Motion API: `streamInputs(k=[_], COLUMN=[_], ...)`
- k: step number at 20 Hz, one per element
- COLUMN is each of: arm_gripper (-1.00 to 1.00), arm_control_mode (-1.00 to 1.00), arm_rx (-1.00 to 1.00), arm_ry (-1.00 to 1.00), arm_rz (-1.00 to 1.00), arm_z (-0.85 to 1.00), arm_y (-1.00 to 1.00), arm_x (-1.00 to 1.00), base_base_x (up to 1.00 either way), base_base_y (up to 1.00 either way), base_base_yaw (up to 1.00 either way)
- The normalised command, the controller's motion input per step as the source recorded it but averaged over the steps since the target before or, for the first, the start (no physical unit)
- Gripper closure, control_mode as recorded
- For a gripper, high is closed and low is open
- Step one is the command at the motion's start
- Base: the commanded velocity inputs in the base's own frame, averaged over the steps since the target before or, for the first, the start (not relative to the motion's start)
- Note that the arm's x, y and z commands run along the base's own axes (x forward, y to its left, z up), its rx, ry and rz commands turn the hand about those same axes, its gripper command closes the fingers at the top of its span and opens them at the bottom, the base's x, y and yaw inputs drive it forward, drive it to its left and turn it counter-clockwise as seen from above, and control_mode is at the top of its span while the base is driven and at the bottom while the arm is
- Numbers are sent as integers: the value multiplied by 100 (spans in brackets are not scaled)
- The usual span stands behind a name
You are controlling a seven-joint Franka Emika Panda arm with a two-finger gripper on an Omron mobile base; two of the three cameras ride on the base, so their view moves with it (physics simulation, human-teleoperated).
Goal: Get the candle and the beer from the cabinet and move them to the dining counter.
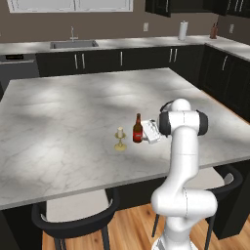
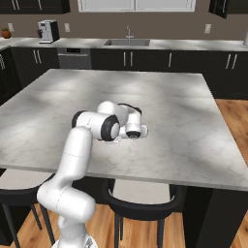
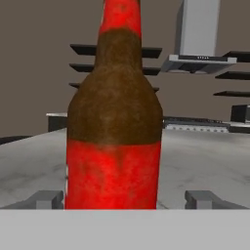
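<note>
— Two things stand on the dining counter: where?

— Candle and beer stand upright, just beside each other, near the front edge, with bare marble stretching behind them and to both sides.

— And the gripper?

— Its fingers are spread wide on either side of the bottle, clear of the glass, holding nothing.

— Room below?

— Stools sit tucked under the front edge.

White arm bent forward, wrist level, jaws spread wide
</note>
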Motion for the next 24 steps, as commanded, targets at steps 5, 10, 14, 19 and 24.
streamInputs(k=[5,10,14,19,24], arm_gripper=[-100,-100,-100,-100,-100], arm_control_mode=[-100,-100,-100,-100,-100], arm_rx=[0,0,0,0,-3], arm_ry=[0,0,0,0,0], arm_rz=[0,0,0,-8,-16], arm_z=[0,0,6,22,27], arm_y=[-15,-23,-13,-6,-2], arm_x=[-1,-11,-25,-38,-39], base_base_x=[0,0,0,0,0], base_base_y=[0,0,0,0,0], base_base_yaw=[0,0,0,0,0])
